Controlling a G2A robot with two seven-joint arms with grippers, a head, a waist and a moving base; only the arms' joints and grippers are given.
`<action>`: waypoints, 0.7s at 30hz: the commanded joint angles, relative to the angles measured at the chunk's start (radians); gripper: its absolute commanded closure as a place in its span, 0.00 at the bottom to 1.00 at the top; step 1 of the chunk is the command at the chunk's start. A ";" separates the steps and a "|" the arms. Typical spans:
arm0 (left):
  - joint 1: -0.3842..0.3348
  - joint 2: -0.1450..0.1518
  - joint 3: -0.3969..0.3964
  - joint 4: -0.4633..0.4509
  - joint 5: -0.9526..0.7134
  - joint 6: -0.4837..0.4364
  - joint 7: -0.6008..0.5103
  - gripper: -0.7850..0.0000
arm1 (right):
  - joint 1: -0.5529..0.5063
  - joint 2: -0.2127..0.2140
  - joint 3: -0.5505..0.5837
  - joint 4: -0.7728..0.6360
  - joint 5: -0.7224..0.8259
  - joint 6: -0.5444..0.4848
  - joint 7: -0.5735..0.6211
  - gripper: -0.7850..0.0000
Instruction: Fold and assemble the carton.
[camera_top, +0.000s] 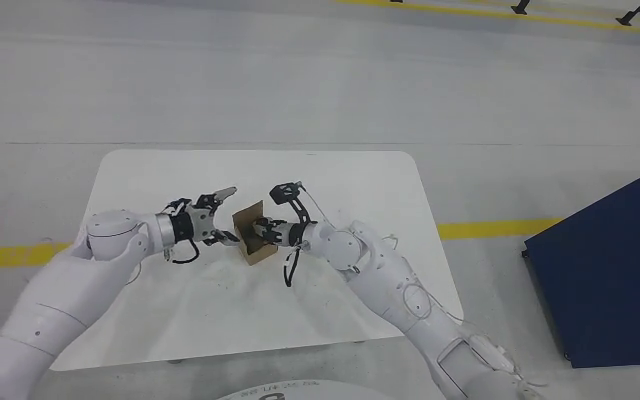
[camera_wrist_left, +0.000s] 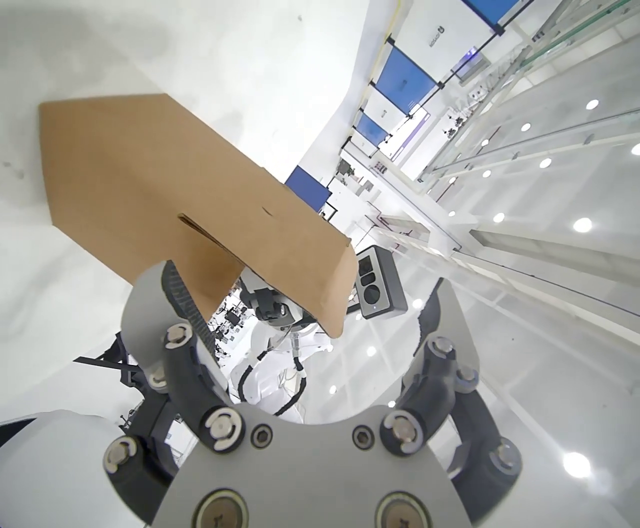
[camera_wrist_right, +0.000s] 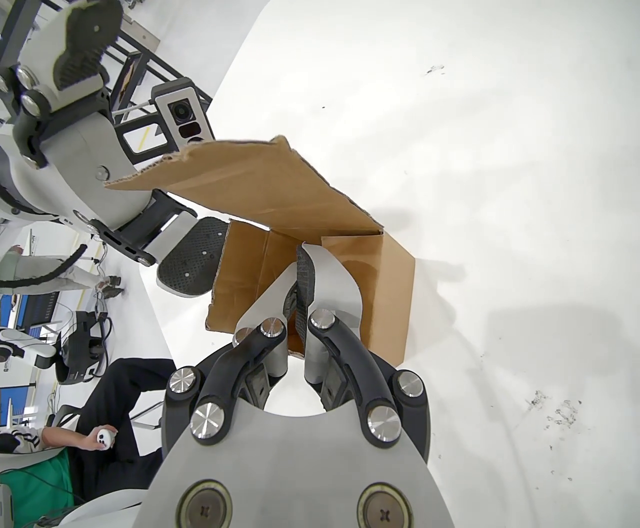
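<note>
**boxnoob:** ok, white table (camera_top: 350, 180), brown carton (camera_top: 253, 232) near the middle of it, an arm on each side. Which arm is doing the work?

**foldguy:** The right one is. The right gripper (camera_wrist_right: 300, 265) has its fingers pressed together inside the open side of the carton, with no wall panel between them. Can't tell if the box rests on the table or hangs just above it.

**boxnoob:** and the left?

**foldguy:** The left gripper (camera_wrist_left: 300, 297) is spread wide with nothing in it. The carton lies straight ahead of it, between the two grippers. The big top flap (camera_wrist_right: 260, 185) pokes toward the left arm, and its edge runs across that gripper's opening. One of its fingers (camera_wrist_right: 192, 255) sits just beside the edge of a side panel.

**boxnoob:** so left is nearer the flap?

**foldguy:** Yeah. My guess is the left one has to push or close on that flap while the right one braces. If it skews, the panel could crease wrong.
</note>
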 joint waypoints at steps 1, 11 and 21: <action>-0.003 -0.010 0.002 0.023 -0.045 -0.019 -0.028 0.00 | 0.000 0.000 0.000 0.000 -0.001 -0.002 0.001 1.00; -0.028 -0.042 0.022 0.093 -0.062 -0.070 -0.046 0.00 | -0.002 -0.001 0.003 -0.001 -0.007 -0.005 0.006 1.00; -0.064 -0.074 0.067 0.130 0.007 -0.058 0.012 0.00 | -0.003 -0.002 0.003 -0.001 -0.012 0.000 0.011 1.00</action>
